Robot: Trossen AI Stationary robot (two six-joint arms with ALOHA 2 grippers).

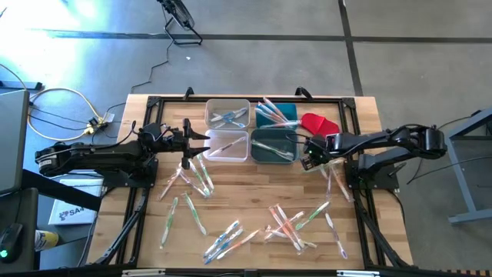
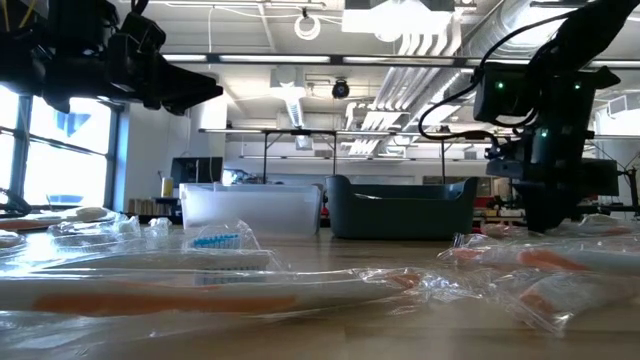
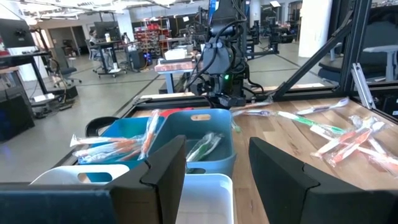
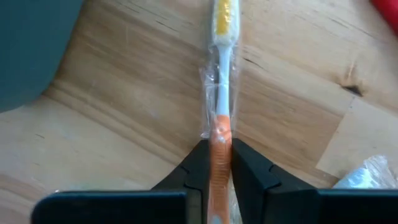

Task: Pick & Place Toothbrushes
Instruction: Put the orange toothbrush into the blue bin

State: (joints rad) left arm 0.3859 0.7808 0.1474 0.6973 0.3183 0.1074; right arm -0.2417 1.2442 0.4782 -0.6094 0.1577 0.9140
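Toothbrushes (image 1: 288,223) in clear wrappers are all over the front half of the wooden desk (image 1: 115,196), pretty messy, plus a few already dropped in the four bins at the back. The clear bin (image 1: 228,114), the white bin (image 1: 227,146) and the two teal bins (image 1: 274,145) sit packed together right between the two sets of jaws. A red cloth-like piece (image 1: 320,122) lies just behind the right arm's jaws.

Right gripper (image 4: 215,163) is down at the desk just beside the dark teal bin, jaws clamped on the orange handle of a wrapped orange toothbrush (image 4: 221,74). Its yellow-bristled head sticks straight out ahead of the jaws and lies flat on the wood. The right arm reaches in low from the desk's edge, wrist tipped down.

Left gripper (image 3: 216,168) hovers above the desk just short of the white bin, jaws apart and holding nothing, arm stretched out level.

There's a box off the left side of the desk with lettering, but I can't read it properly.
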